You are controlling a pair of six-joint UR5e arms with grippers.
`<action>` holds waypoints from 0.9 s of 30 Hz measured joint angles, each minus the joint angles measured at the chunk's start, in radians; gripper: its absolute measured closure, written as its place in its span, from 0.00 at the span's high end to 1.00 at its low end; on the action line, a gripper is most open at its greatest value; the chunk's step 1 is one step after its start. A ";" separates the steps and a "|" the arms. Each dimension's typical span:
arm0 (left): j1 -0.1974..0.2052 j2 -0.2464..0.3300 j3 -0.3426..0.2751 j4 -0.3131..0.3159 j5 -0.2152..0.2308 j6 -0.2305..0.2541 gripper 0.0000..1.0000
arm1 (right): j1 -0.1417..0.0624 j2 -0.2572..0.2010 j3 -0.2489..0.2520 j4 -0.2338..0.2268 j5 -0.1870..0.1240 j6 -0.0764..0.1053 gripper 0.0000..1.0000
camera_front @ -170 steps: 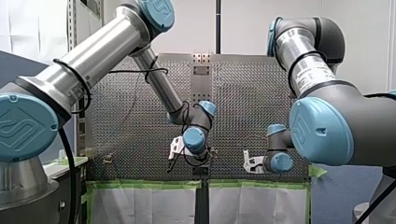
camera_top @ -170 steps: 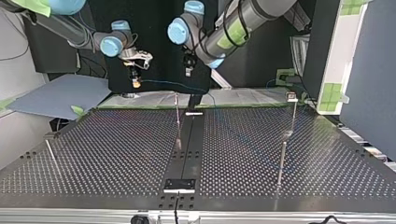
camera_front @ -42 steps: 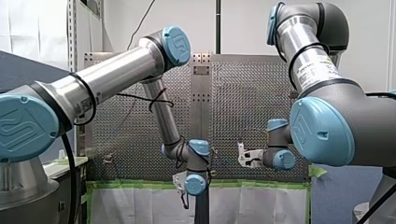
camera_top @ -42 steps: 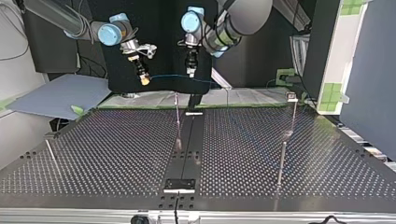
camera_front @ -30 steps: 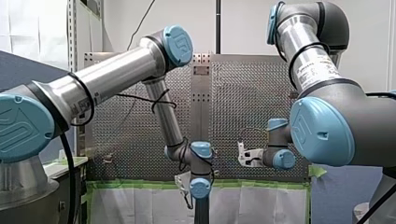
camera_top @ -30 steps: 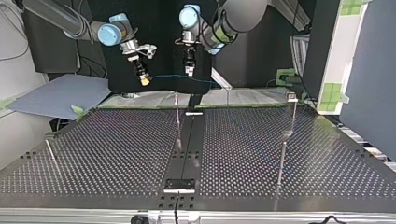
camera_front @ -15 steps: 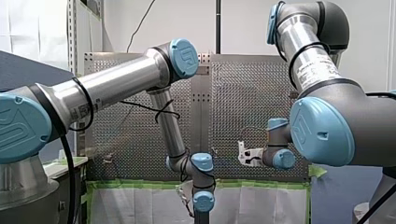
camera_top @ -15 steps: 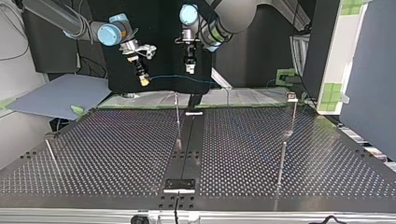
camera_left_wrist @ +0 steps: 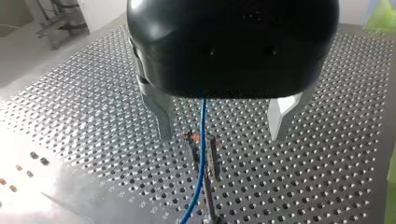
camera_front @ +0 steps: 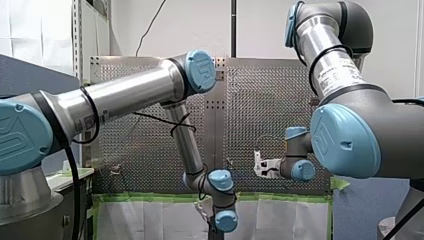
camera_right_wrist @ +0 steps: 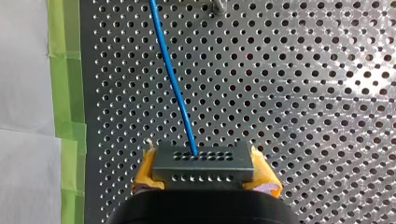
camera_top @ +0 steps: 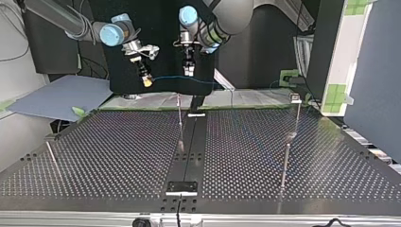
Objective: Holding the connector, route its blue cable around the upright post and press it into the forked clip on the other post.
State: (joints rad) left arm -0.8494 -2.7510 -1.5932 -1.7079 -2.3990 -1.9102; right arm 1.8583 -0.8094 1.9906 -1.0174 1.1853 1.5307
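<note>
In the right wrist view my right gripper [camera_right_wrist: 204, 173] is shut with its yellow pads [camera_right_wrist: 145, 171] on the grey connector [camera_right_wrist: 204, 161]. The blue cable [camera_right_wrist: 173, 79] runs straight ahead from it. In the top view my right gripper [camera_top: 147, 81] hangs above the table's far edge, and the cable [camera_top: 189, 80] stretches level towards the view's right. My left gripper [camera_top: 188, 72] hovers just over the cable, above a thin upright post [camera_top: 179, 120]. In the left wrist view my left gripper [camera_left_wrist: 222, 134] is open, and the cable [camera_left_wrist: 201, 158] passes under it along the forked clip [camera_left_wrist: 211, 151]. Whether the cable is seated I cannot tell.
More thin posts stand on the perforated table [camera_top: 118, 156]: one behind the middle [camera_top: 231, 98], two at the top view's right [camera_top: 296, 113] [camera_top: 285, 165], one leaning at its left [camera_top: 51, 153]. Green tape [camera_top: 151, 105] lines the far edge. A grey board [camera_top: 61, 97] lies beyond.
My left arm has swung lower and to the front view's right. In the top view its gripper has crept left over the cable. My right gripper has barely moved.
</note>
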 joint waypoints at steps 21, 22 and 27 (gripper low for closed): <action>0.052 -0.011 0.061 0.038 -0.062 0.021 1.00 | 0.002 0.000 0.000 0.003 -0.003 0.001 0.00; 0.056 -0.011 0.061 0.038 -0.065 0.018 1.00 | 0.002 0.000 0.000 0.003 -0.003 0.001 0.00; 0.074 -0.010 0.062 0.037 -0.071 0.009 1.00 | 0.002 0.000 0.000 0.003 -0.004 0.002 0.00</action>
State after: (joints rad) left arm -0.7757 -2.7611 -1.5316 -1.6710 -2.4705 -1.9014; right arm 1.8600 -0.8094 1.9905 -1.0142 1.1814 1.5327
